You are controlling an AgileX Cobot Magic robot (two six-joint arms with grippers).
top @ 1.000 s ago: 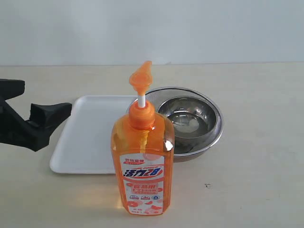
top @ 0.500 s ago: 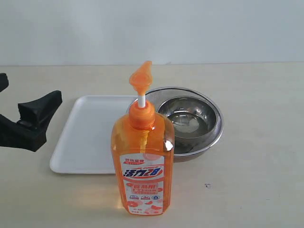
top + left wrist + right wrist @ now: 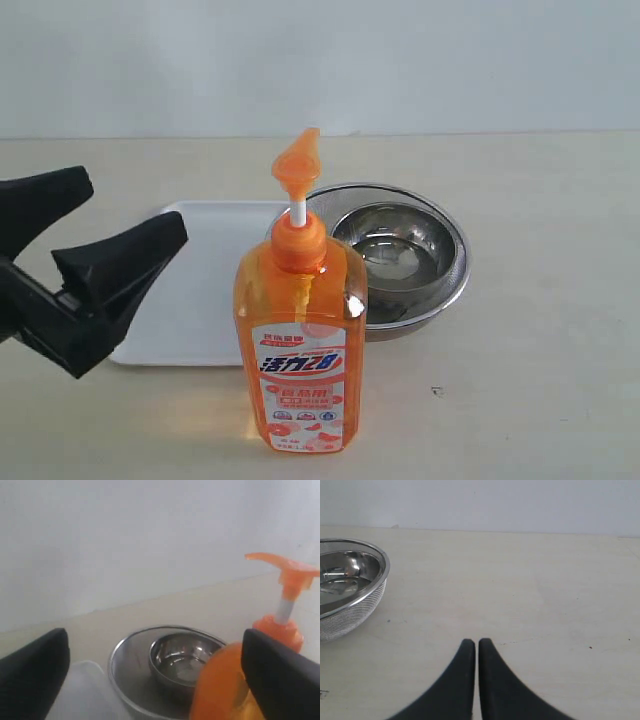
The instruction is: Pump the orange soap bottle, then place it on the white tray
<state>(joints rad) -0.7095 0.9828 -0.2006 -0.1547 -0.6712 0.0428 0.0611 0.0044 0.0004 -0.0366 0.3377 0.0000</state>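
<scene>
Closing in, exterior view: left claw (image 3: 135, 202), jaws wide apart, nearer the orange soap bottle (image 3: 300, 330) than a second ago. The bottle stands on the surface in front of the white tray (image 3: 215, 270).
Left wrist: bottle ahead, untouched.
Right wrist: right claw (image 3: 477, 645) pressed together, idle.

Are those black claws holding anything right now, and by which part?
Nothing. The left gripper stands open, short of the orange soap bottle; the right gripper is shut on empty air.
</scene>
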